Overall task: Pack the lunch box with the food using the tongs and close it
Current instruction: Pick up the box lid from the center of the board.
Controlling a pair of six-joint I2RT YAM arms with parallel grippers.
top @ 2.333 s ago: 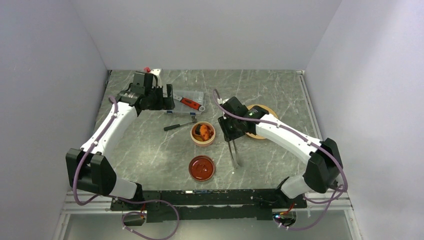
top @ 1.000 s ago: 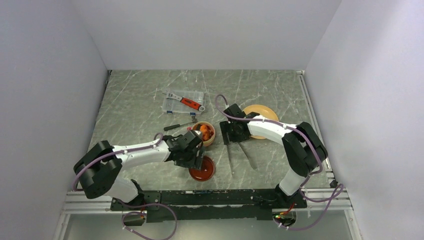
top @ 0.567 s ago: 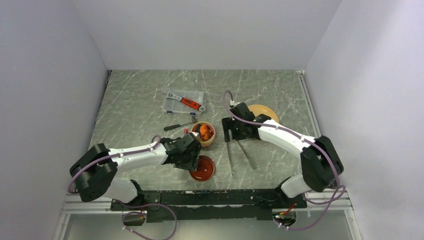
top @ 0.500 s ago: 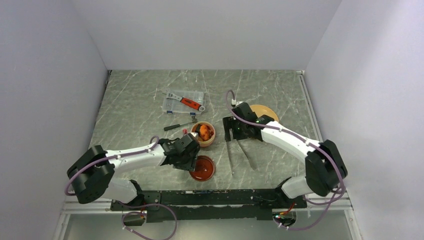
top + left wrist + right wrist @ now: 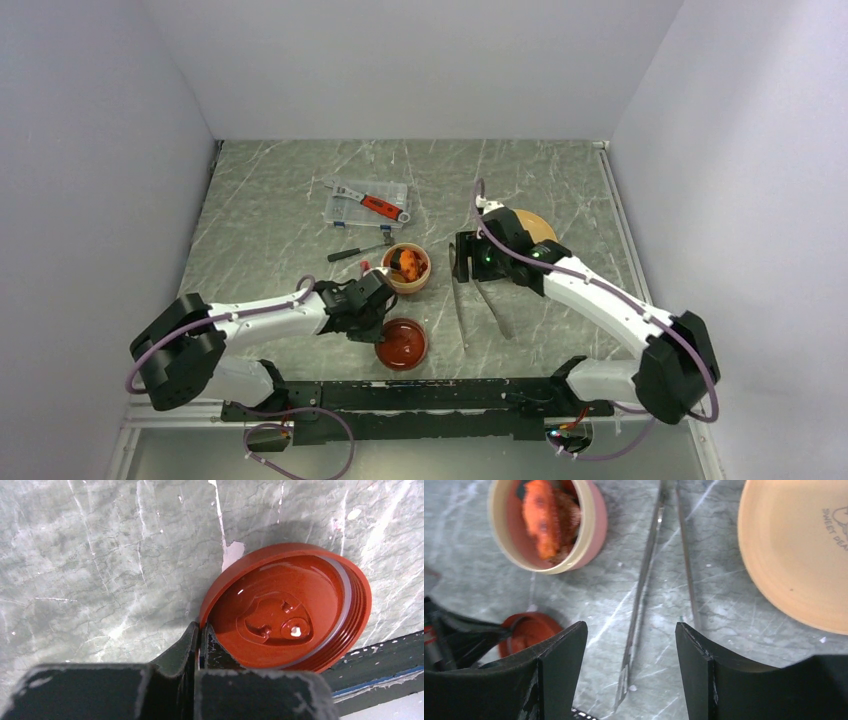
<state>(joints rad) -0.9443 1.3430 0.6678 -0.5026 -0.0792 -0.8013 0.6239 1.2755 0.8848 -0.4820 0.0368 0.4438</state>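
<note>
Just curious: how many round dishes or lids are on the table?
3: tub mid-table, red lid just nearer the arm bases, yellow plate at right, partly hidden.

The left arm (image 5: 265,315) lies low across the counter (image 5: 280,210), stretched toward the middle. Its end effector (image 5: 200,631) is pinched tight on the rim of the lid (image 5: 290,615). The right arm (image 5: 600,295) reaches in from the right, its end effector (image 5: 630,630) pointing down with the jaws spread wide.

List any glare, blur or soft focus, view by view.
Left wrist: white glints on the glossy lid, otherwise sharp. Right wrist: the food in the lunch box is smeared; plate lettering readable. Top external: even light, soft shadows, nothing blown out.
</note>
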